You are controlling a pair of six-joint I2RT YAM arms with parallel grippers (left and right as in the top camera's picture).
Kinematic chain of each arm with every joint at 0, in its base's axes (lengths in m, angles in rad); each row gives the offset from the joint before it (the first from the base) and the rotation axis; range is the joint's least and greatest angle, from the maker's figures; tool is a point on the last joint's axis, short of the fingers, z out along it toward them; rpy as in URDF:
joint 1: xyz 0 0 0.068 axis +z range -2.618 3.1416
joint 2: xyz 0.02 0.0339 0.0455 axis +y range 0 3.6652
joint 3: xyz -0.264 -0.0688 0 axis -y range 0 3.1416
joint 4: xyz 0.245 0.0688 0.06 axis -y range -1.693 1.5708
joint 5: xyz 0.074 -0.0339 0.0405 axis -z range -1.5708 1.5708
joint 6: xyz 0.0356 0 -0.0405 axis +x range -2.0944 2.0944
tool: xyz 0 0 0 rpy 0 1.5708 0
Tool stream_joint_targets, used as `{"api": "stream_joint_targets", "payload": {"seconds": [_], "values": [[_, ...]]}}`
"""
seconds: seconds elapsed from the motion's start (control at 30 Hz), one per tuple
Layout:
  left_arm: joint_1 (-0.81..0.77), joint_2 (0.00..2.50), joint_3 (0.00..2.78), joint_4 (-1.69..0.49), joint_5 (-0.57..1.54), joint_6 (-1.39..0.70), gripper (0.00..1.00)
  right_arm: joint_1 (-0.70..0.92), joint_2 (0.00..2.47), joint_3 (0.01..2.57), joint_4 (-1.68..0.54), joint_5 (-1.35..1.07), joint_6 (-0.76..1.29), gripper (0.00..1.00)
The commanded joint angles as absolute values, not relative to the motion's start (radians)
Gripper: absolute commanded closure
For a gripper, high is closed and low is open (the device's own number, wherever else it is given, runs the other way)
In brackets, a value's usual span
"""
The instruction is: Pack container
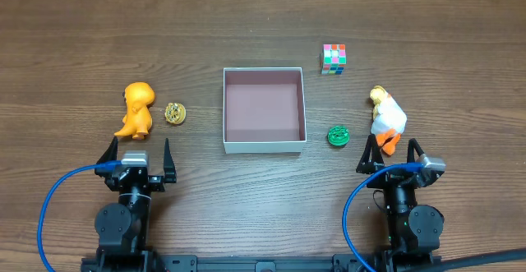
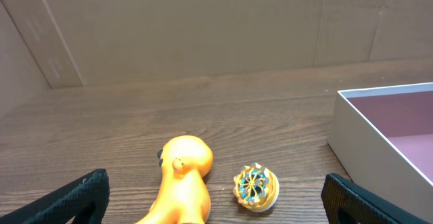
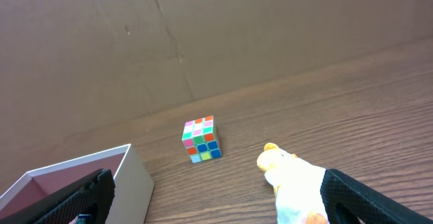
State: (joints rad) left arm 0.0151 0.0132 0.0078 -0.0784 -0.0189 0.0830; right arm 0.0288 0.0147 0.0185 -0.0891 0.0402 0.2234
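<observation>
Left gripper (image 1: pixel 140 150) and right gripper (image 1: pixel 389 154) are hanging wide open and empty, container (image 1: pixel 264 145) is sitting mid-table, and I'm worrying the duck (image 1: pixel 386 122) crowding my right jaws is going to skid off if I'm nudging it.

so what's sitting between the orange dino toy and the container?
One small gold round toy, beside the orange dino; then bare table up to the container. Clear overhead.

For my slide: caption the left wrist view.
Open left pincer frames an orange toy figure and a gold patterned disc near the white container.
</observation>
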Motion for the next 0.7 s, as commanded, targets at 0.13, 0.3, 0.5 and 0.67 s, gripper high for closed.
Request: {"api": "stream_joint_targets", "payload": {"seconds": [0.13,0.3,0.5,0.67], "values": [[0.021,0.011,0.005,-0.076,-0.004,0.074,0.0,0.033,0.006,0.008,-0.081,-0.031,0.216,0.0],[0.021,0.011,0.005,-0.076,-0.004,0.074,0.0,0.033,0.006,0.009,-0.022,-0.142,0.216,0.0],[0.021,0.011,0.005,-0.076,-0.004,0.074,0.0,0.033,0.024,0.073,-0.044,-0.146,0.202,0.0],[0.021,0.011,0.005,-0.076,-0.004,0.074,0.0,0.033,0.16,0.224,-0.137,-0.061,0.156,0.0]]}}
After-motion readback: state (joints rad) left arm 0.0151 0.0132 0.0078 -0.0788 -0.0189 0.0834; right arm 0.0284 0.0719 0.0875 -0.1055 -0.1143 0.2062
